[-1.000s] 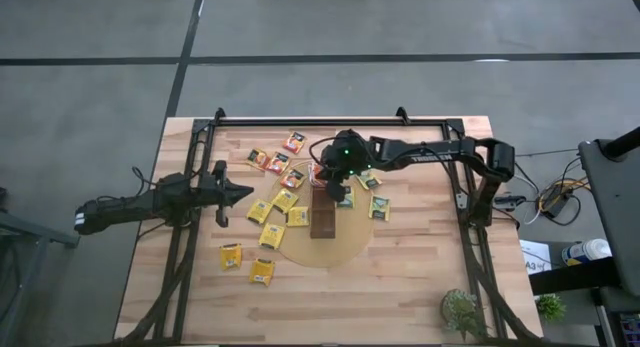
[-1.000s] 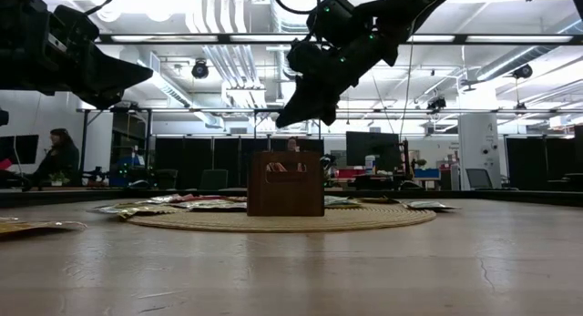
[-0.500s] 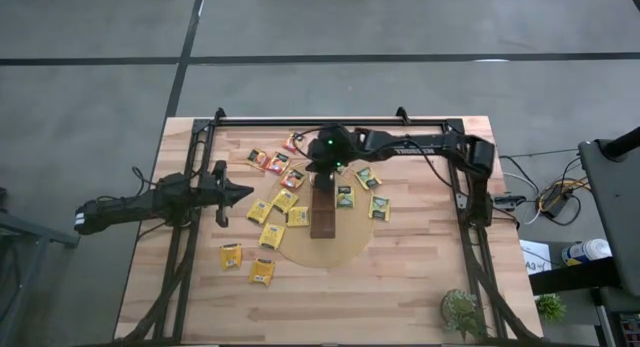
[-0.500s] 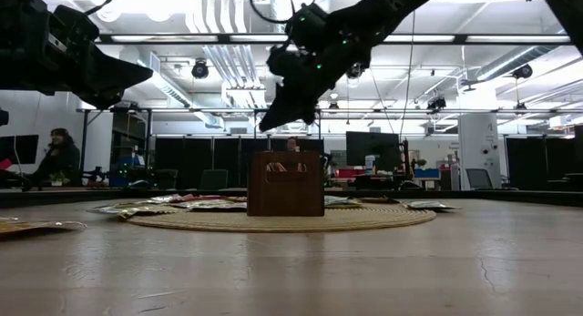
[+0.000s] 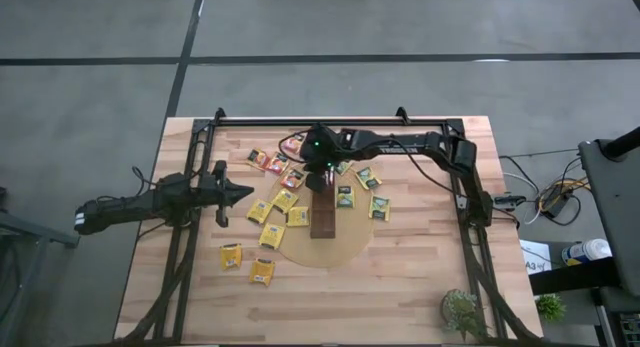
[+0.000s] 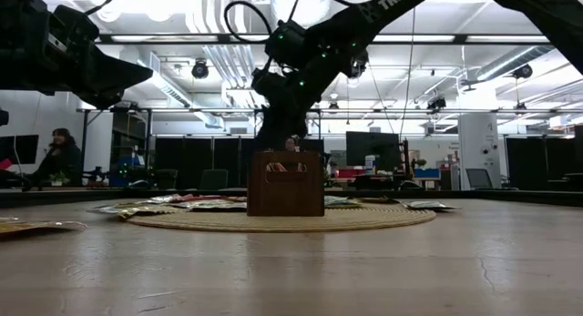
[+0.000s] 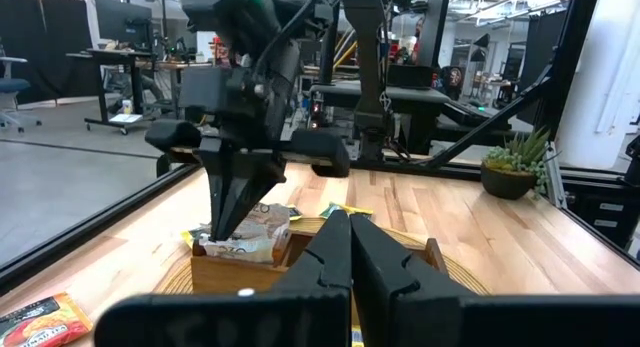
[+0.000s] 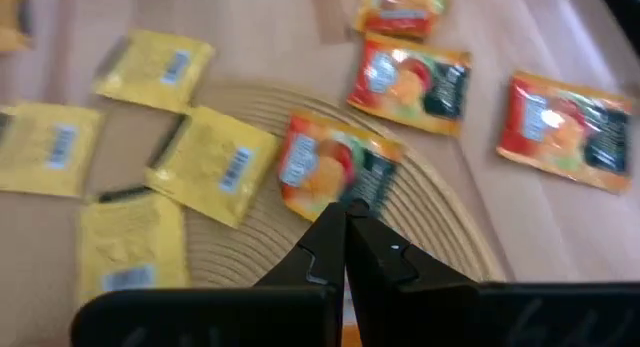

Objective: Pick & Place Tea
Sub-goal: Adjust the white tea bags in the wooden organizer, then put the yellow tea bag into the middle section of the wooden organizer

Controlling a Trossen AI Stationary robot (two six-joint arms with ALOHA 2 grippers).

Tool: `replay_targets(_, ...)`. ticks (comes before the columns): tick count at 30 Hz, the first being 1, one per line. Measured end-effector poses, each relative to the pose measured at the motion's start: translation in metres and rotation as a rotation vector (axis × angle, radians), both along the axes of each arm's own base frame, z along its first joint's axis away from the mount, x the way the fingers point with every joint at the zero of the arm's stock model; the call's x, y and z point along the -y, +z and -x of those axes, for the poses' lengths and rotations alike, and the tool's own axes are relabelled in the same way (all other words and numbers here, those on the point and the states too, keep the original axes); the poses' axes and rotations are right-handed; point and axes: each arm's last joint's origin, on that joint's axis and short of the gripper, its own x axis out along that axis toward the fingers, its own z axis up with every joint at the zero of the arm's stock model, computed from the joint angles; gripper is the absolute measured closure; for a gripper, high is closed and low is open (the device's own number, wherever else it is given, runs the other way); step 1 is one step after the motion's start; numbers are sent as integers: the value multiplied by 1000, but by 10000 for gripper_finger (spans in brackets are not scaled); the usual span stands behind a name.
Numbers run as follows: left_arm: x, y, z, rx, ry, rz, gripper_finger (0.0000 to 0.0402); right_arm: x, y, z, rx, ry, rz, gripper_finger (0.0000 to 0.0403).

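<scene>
A wooden counter seen from above, with a long narrow dark-brown tray standing on a round tan disc near its middle. All places below are given relative to this tray.

Small square tea sachets lie scattered flat around the tray. A group of yellow ones lies on its left, some on the disc and two further out on the bare wood. Orange ones lie beyond its far left corner. Dark green and yellow ones lie on its right.

The right gripper hangs over the tray's far end, its arm reaching in from the right. Its fingers are pressed fully together and hold nothing. In its own wrist view they point down toward an orange sachet on the disc's edge.

The left gripper waits well to the tray's left, above the counter, fingers likewise shut and empty.

In the left wrist view something pale and crumpled lies in the tray's far end; what it is cannot be told. Judging by this, the task is at an early stage: nearly all sachets lie outside the tray and none is held, so most of the picking and placing is left.
</scene>
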Motion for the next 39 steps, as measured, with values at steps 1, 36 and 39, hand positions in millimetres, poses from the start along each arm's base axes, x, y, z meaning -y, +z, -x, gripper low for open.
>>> replay_targets(1, 0, 0, 0, 0, 0, 0, 402, 0, -1, 2, -23, -2, 6, 395)
replay_targets(36, 0, 0, 0, 0, 0, 0, 402, -12, 49, 45, -175, 34, 19, 394)
replay_targets(39, 0, 0, 0, 0, 0, 0, 402, -19, 55, 49, -180, 48, 15, 394)
